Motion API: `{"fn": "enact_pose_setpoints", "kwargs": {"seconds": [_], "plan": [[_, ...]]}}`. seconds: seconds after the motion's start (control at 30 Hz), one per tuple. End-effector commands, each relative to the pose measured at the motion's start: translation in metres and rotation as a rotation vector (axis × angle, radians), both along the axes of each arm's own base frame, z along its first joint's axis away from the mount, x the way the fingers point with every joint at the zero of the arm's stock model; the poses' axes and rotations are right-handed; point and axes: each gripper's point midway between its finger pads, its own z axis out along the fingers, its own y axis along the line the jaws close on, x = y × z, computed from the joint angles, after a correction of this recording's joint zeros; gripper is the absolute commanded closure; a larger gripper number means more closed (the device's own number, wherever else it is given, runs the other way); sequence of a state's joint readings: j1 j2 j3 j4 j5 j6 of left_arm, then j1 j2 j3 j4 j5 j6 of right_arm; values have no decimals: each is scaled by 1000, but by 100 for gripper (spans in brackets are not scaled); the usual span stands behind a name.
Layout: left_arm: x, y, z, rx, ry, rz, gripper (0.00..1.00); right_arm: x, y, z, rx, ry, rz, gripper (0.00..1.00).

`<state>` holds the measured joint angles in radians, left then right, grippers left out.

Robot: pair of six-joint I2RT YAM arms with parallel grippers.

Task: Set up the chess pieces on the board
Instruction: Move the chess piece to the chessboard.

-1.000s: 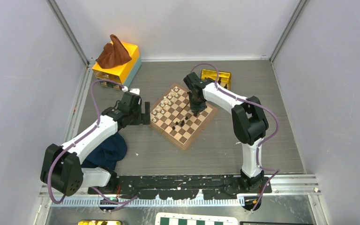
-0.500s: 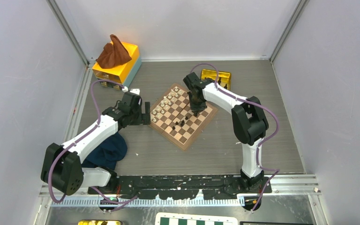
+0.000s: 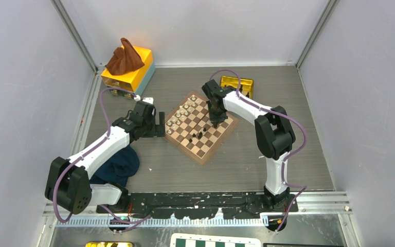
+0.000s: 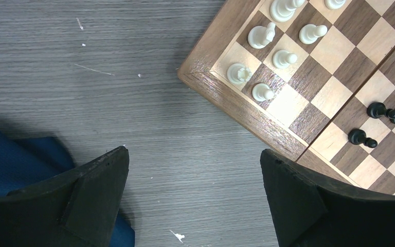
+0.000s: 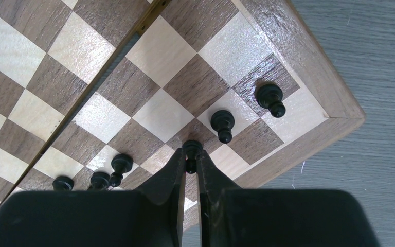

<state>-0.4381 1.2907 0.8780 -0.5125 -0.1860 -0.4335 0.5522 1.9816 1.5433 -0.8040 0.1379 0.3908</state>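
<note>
The wooden board (image 3: 204, 160) lies tilted like a diamond mid-table. My right gripper (image 5: 190, 160) is shut on a tiny black chess piece (image 5: 191, 149), held at a dark square near the board's right corner (image 5: 339, 110). Two black pieces (image 5: 270, 97) (image 5: 222, 122) stand on squares beside it, and several more (image 5: 119, 164) cluster to the left. In the top view the right gripper (image 3: 215, 122) points down over the board. My left gripper (image 4: 193, 154) is open over bare table just off the board's left corner (image 4: 221, 87); other black pieces (image 4: 360, 137) show at that view's right edge.
Cream pieces (image 4: 261, 36) line the board's left side. A blue cloth (image 3: 118, 164) lies under the left arm. A yellow box with a brown cloth (image 3: 128, 67) sits back left, a gold tray (image 3: 236, 83) behind the board, and a green-and-white board (image 3: 216, 242) at the near edge.
</note>
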Motion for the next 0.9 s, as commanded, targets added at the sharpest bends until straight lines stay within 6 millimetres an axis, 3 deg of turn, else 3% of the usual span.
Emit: {"fn": "enact_pose_setpoints", "kwargs": {"seconds": [0.0, 0.27, 0.53, 0.87], "plan": [[8, -3, 5, -19, -32, -3, 1, 6, -2, 22, 20, -61, -7, 88], [8, -3, 3, -17, -27, -3, 1, 7, -1, 24, 26, -64, -3, 66], [8, -3, 3, -17, -26, -3, 1, 10, 1, 31, 30, -75, 3, 64], [8, -4, 1, -19, -23, -3, 1, 15, 8, 63, 66, -125, 12, 63]]}}
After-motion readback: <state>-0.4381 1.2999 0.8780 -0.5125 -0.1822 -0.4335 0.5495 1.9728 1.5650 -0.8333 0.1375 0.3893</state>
